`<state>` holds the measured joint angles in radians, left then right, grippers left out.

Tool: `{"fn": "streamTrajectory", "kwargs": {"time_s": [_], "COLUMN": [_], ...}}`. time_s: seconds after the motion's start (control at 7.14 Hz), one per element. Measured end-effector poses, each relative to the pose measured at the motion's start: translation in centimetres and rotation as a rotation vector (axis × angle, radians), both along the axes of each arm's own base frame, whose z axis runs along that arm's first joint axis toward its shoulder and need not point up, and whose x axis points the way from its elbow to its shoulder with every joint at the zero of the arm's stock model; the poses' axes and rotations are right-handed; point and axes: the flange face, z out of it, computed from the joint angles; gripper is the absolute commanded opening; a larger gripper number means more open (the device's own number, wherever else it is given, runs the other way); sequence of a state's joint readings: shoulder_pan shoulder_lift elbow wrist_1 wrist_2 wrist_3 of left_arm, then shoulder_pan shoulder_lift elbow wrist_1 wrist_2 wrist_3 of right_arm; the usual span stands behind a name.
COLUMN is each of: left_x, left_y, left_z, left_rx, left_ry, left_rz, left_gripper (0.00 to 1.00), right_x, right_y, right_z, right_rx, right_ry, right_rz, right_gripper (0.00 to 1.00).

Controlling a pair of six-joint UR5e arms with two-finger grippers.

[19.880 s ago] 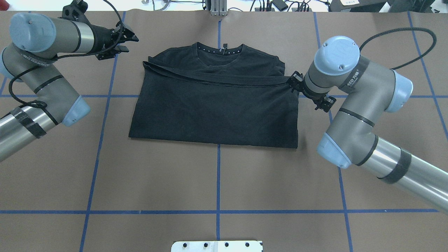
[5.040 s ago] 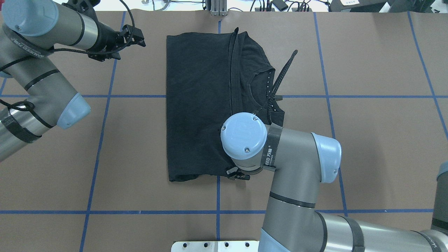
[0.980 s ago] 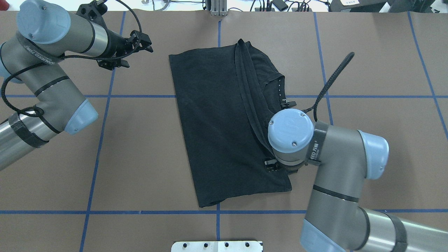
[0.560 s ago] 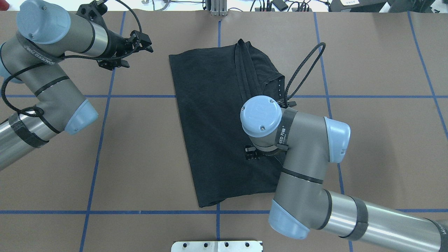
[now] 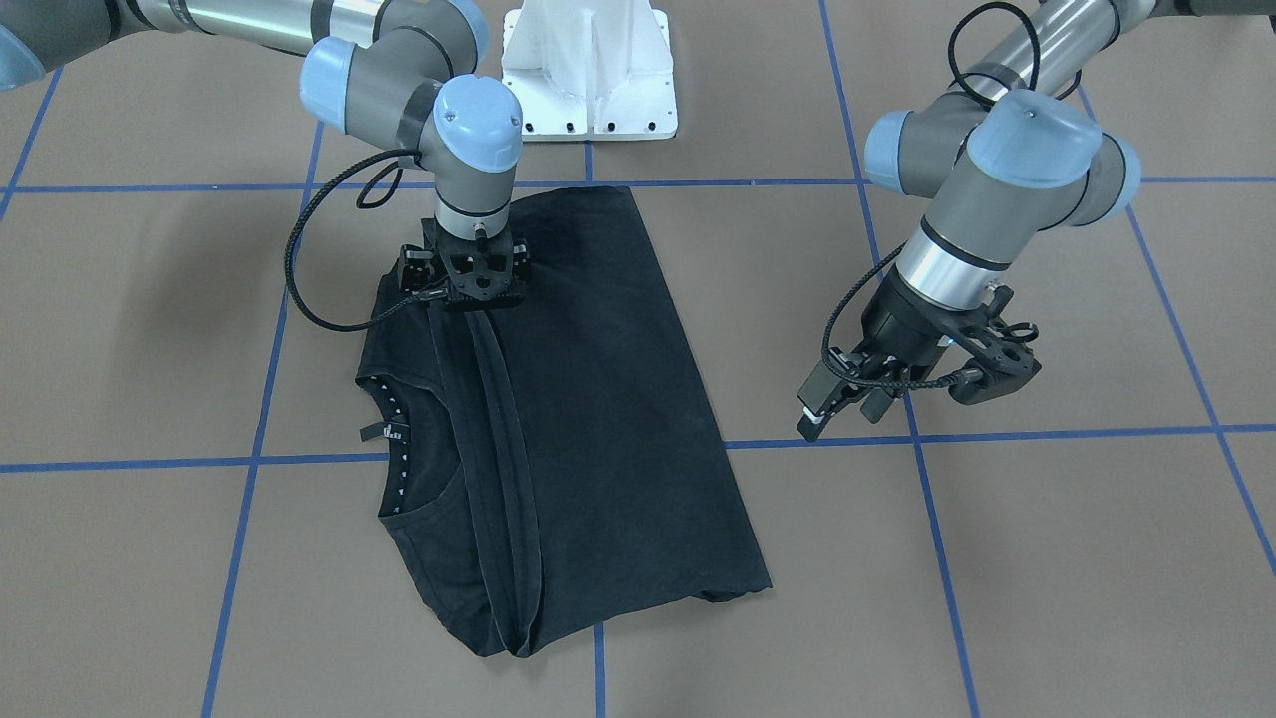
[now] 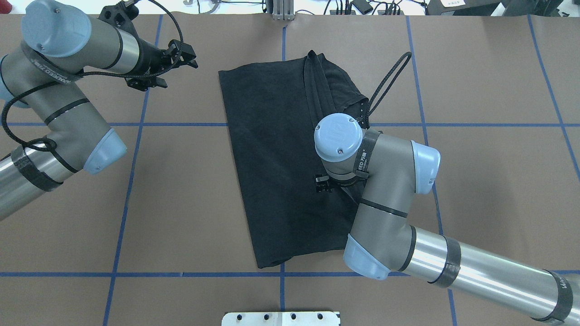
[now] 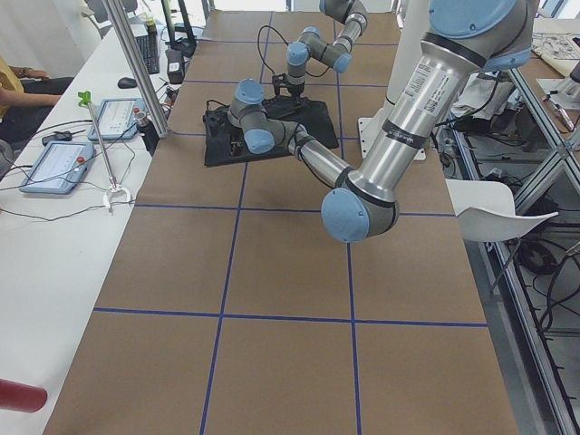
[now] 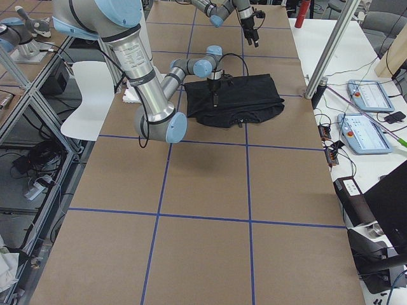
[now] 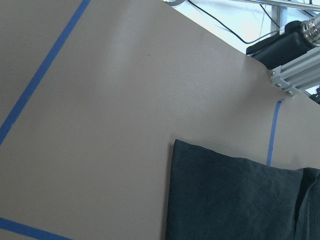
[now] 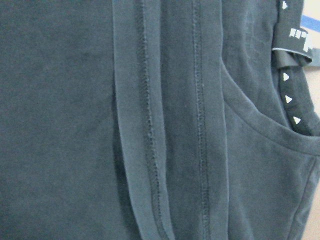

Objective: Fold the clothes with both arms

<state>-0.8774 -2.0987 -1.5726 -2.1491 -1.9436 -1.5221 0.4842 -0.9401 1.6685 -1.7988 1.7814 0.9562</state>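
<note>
**Folded black T-shirt on a brown worktop, right pincer down over it**

Nearest the robot, a white bolted base plate (image 6: 281, 318) sits close to the T-shirt's near end. The black T-shirt (image 6: 272, 158) lies flat on the brown worktop (image 6: 181, 203). It is folded lengthwise into a long strip that slants a little across the blue tape lines (image 6: 181, 124).

Two stitched hem bands (image 5: 498, 419) run along its length, toward the robot's right of the T-shirt's middle. The right pincer (image 5: 477, 302) points straight down over those bands, about halfway along the T-shirt, at or very close to the cloth. Its jaws are spread wide apart.

Farther along, at the T-shirt's right edge, the collar (image 6: 362, 111) shows white-dotted tape. Farthest away, off the T-shirt's far left corner and apart from it, the left pincer (image 5: 842, 411) hangs above the worktop with jaws spread, holding nothing.
</note>
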Motion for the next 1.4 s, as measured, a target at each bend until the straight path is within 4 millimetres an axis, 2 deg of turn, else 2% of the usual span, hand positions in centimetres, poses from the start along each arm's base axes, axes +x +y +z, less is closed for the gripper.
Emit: {"fn": "streamTrajectory", "kwargs": {"time_s": [0.28,0.42,0.84,0.98,1.12,1.26,1.4], "left_x": [-0.1,-0.1,-0.3,-0.5,-0.6,-0.6,-0.7], "left_y": [0.1,0.1,0.4,0.6,0.7,0.8,0.8], "left_z": [-0.3,-0.4,-1.1,-1.3,-1.3,-1.1,-1.0], "left_rx": [0.002,0.003,0.010,0.014,0.014,0.014,0.014], "left_ry": [0.005,0.007,0.017,0.021,0.021,0.020,0.018], "left_rz": [-0.001,-0.002,0.001,0.002,0.003,0.003,0.004], "left_gripper": [1.00,1.00,1.00,1.00,1.00,1.00,1.00], "right_x": [1.0,2.1,8.3,9.2,9.1,7.9,5.7], "right_y": [-0.2,-0.5,-1.8,-2.0,-2.5,-3.2,-3.8], "right_z": [2.2,3.0,7.6,7.2,5.6,3.7,1.7], "right_rx": [0.007,0.018,0.055,0.050,0.041,0.033,0.017], "right_ry": [0.023,0.031,0.069,0.052,0.018,-0.006,-0.019], "right_rz": [-0.023,-0.039,-0.095,-0.098,-0.097,-0.084,-0.063], "right_gripper": [1.00,1.00,1.00,1.00,1.00,1.00,1.00]}}
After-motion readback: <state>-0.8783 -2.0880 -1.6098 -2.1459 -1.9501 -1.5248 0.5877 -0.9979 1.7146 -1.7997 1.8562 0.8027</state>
